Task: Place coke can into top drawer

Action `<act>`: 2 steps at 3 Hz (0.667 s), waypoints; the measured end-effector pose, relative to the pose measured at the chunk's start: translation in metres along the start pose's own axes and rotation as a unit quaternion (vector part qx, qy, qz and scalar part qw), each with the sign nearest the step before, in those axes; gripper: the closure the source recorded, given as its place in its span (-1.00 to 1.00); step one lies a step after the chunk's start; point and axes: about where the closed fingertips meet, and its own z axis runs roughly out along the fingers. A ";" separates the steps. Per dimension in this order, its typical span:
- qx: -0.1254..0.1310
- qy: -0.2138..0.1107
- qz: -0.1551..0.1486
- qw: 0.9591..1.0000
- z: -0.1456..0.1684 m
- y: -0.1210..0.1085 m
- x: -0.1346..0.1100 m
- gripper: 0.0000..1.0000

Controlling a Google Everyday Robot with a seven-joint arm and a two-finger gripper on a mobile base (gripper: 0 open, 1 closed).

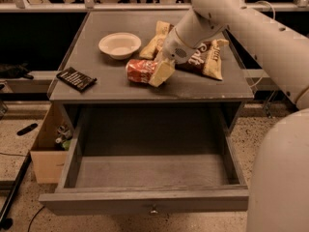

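Coke can (139, 70) lies touching gripper (161, 72), on its left; closure can't tell. Probably light, slick, dentable: clamp mid-body gently.

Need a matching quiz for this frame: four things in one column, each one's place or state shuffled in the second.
Column one:
1. coke can
2. top drawer
3. white bowl
4. gripper

Column two:
A. pulled open below the cabinet top
B. down at the right end of the coke can
C. lying on its side on the cabinet top
D. upright, back left on the cabinet top

Pairs: 1-C, 2-A, 3-D, 4-B
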 end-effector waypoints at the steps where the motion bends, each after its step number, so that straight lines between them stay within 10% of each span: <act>1: 0.000 0.000 0.000 1.000 0.000 0.000 0.000 1.00; 2: 0.018 0.011 -0.006 1.000 -0.021 0.006 -0.005 1.00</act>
